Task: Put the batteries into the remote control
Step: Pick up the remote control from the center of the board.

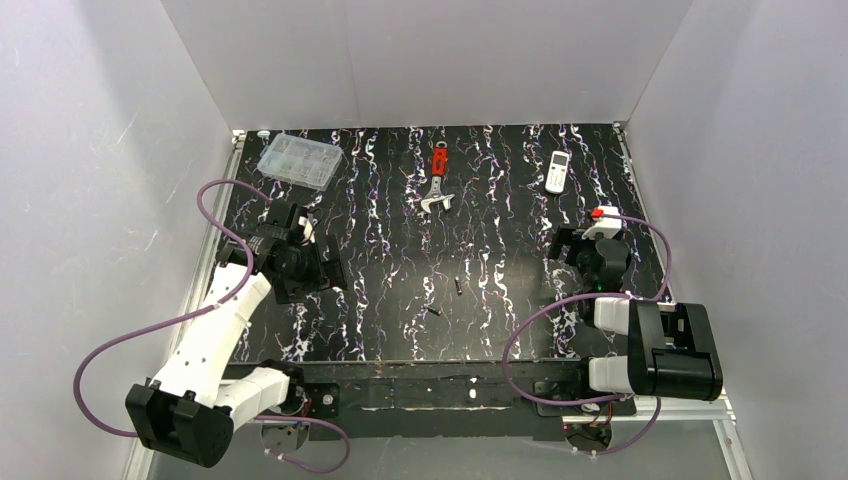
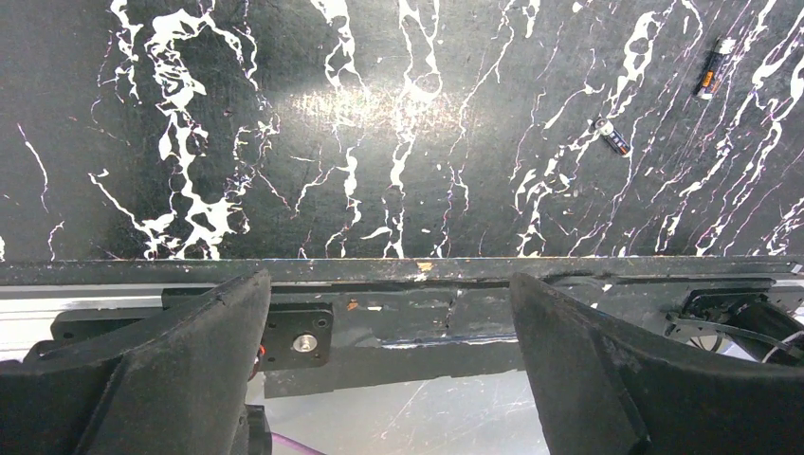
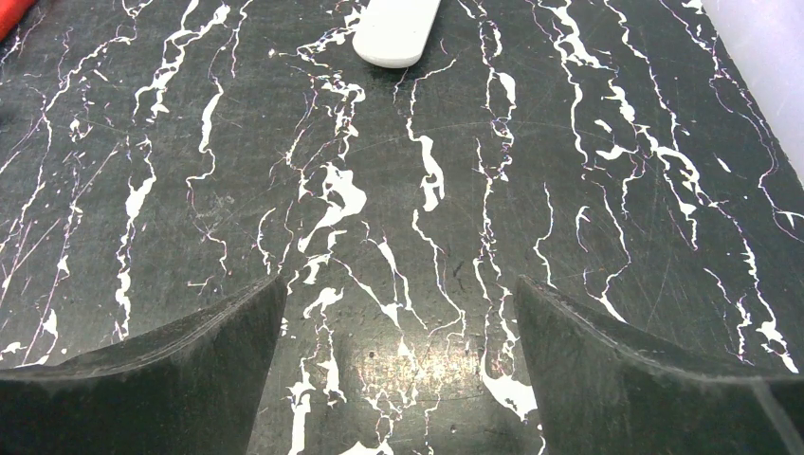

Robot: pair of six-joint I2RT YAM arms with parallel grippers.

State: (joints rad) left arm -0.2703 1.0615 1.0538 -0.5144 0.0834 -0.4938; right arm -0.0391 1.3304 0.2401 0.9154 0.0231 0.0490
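Two tiny dark batteries lie apart on the black marbled mat near its front middle, one (image 1: pixel 458 286) (image 2: pixel 712 71) farther back, the other (image 1: pixel 435 311) (image 2: pixel 613 138) closer to the front edge. The white remote control (image 1: pixel 558 171) (image 3: pixel 397 30) rests face up at the back right. My left gripper (image 1: pixel 318 268) (image 2: pixel 391 313) hangs open over the left part of the mat, nothing between its fingers. On the right side, short of the remote, my right gripper (image 1: pixel 566 250) (image 3: pixel 398 327) is open and empty above bare mat.
A clear plastic compartment box (image 1: pixel 299 160) sits at the back left corner. A red-handled wrench (image 1: pixel 438 180) lies at the back middle. White walls enclose three sides. The mat's front edge (image 2: pixel 398 268) and the arm bases' mounting bar run along the near side.
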